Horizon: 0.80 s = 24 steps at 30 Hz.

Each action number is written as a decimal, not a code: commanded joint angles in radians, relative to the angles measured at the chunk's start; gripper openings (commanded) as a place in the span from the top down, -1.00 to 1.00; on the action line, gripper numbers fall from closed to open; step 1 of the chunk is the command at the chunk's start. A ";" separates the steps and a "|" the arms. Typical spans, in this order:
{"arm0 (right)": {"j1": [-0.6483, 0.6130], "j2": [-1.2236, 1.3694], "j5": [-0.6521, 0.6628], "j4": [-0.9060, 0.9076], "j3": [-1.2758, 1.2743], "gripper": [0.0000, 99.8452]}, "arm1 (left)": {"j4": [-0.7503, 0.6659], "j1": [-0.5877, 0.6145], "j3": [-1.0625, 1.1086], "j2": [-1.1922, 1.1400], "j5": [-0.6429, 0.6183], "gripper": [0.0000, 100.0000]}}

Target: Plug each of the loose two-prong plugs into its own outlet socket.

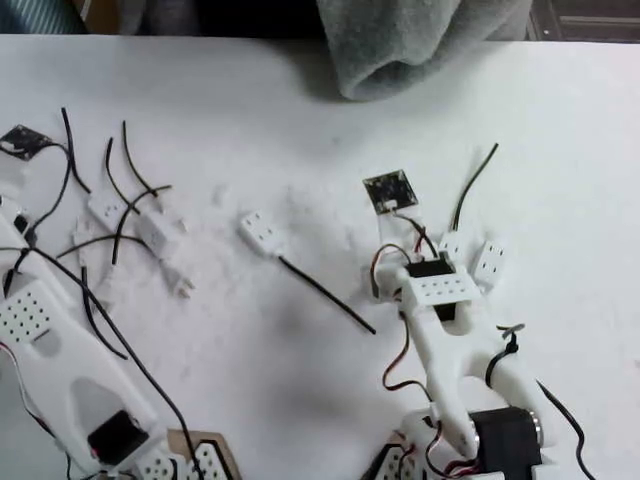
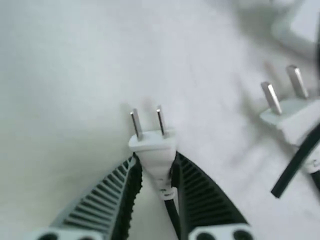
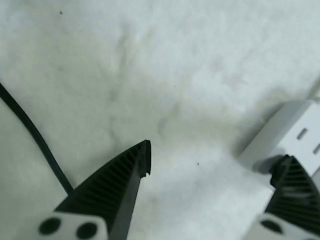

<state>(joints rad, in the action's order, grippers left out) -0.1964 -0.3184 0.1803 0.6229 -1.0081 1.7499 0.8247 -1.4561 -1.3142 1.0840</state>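
Observation:
My left gripper (image 2: 155,159) is shut on a white two-prong plug (image 2: 151,144), prongs pointing away from the wrist. A second loose plug (image 2: 290,112) on a black cable lies close beside it. The left arm (image 1: 60,360) runs along the table's left edge, near several plugs and cables (image 1: 150,228). My right gripper (image 3: 215,157) stands open just above the table; one of its fingers (image 3: 292,187) touches a white outlet socket (image 3: 295,137). From above, the right gripper (image 1: 452,258) sits at two white outlet sockets (image 1: 490,262). A third outlet socket (image 1: 260,232) with a black cable lies mid-table.
A grey cloth (image 1: 420,40) hangs over the table's far edge. A small circuit board (image 1: 390,190) sits on the right arm's wrist, and another board (image 1: 20,142) sits on the left arm's. A black cable (image 3: 35,140) crosses beside the right gripper's other finger.

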 commanded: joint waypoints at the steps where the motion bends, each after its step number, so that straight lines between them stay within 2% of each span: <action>1: -0.007 -0.031 0.009 -0.018 0.005 0.25 | 0.040 0.030 -0.041 0.085 0.012 0.96; 5: -0.007 -0.031 0.009 -0.018 0.005 0.25 | 0.040 0.047 0.018 0.148 0.009 0.96; 9: -0.007 -0.031 0.009 -0.019 0.005 0.25 | 0.041 0.047 0.209 0.269 0.009 0.96; 17: -0.007 -0.031 0.009 -0.019 0.005 0.25 | 0.037 -0.005 0.812 0.716 0.015 0.96; 24: -0.007 -0.031 0.009 -0.019 0.005 0.25 | 0.017 -0.171 1.355 1.112 0.017 0.96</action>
<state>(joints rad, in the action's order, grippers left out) -0.1964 -0.3184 0.1818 0.6199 -1.0081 1.7806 0.7541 -0.3851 -0.4795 1.0902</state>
